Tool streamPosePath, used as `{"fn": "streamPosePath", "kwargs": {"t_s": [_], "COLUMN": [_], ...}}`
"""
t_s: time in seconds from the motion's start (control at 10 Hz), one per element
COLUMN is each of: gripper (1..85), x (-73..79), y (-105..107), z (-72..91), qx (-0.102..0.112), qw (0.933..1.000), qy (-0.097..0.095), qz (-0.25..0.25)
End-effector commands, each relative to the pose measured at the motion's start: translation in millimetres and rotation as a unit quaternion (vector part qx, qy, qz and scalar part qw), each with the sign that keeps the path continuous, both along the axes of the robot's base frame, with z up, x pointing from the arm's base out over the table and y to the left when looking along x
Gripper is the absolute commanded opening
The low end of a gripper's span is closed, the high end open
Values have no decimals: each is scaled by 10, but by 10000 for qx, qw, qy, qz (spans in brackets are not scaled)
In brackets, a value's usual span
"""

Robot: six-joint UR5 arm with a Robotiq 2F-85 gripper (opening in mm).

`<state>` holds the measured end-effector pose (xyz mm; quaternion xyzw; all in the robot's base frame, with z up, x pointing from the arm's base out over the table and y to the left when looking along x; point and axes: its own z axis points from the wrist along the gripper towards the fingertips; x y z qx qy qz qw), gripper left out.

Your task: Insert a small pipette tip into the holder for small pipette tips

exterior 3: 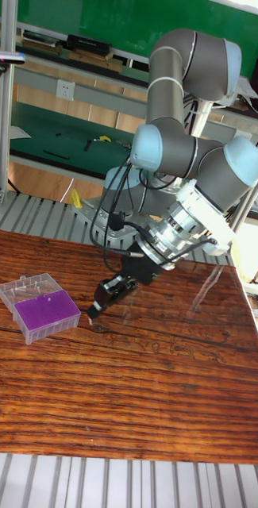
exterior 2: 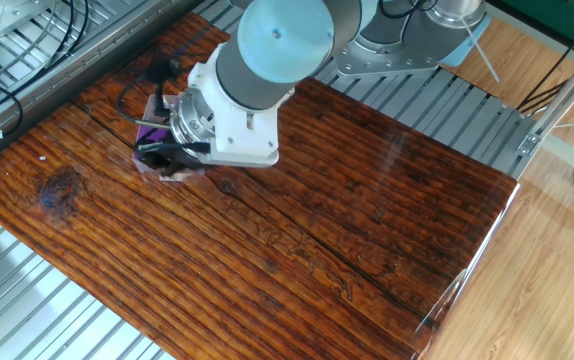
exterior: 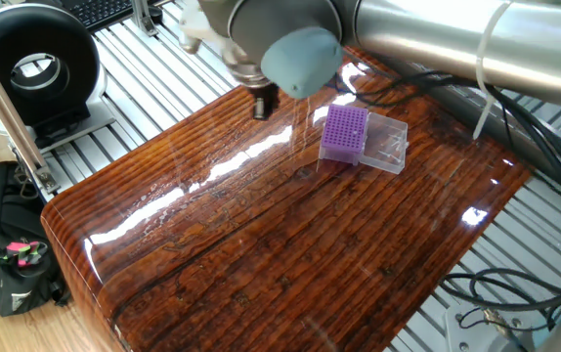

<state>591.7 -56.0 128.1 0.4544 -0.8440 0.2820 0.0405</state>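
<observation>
**Table contents, largest first**

Wooden table (exterior: 290, 264): glossy, dark-grained. UR5 arm (exterior 3: 184, 151): held tilted above the table. Gripper (exterior 3: 97, 311): positioned well above the height of the holder; pressed together. Holder for small pipette tips (exterior 3: 48, 313): purple block joined to a clear box (exterior 3: 25, 286), placed toward one end of the table.

1. The counter (exterior: 261, 244) is a bare wooden slab over most of its surface; only the holder for small pipette tips (exterior 3: 46, 311) stands on it, near one corner.
2. The hand (exterior 3: 97, 308) hangs tilted well above the height of the holder's purple block, a narrow gap between them in the tall fixed view.
3. The arm's wrist (exterior 2: 237, 110) covers most of the holder from the other fixed view, blocking approach from that side.
4. A black cable (exterior 3: 105, 230) loops off the wrist above the holder's side.
5. A black ring-shaped device (exterior: 34, 68) stands off the counter's edge, well apart.
</observation>
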Motion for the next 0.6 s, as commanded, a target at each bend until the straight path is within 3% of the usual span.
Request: {"fn": "streamPosePath", "kwargs": {"t_s": [0.0, 0.2, 0.5], "gripper": [10, 10, 10], "x": [140, 94, 70], "y": [-299, -270, -492], "z": [138, -15, -136], "qx": [-646, -339, -485], "qw": [9909, 9898, 9810], "qy": [420, 535, 856], "qz": [1102, 1275, 1670]}}
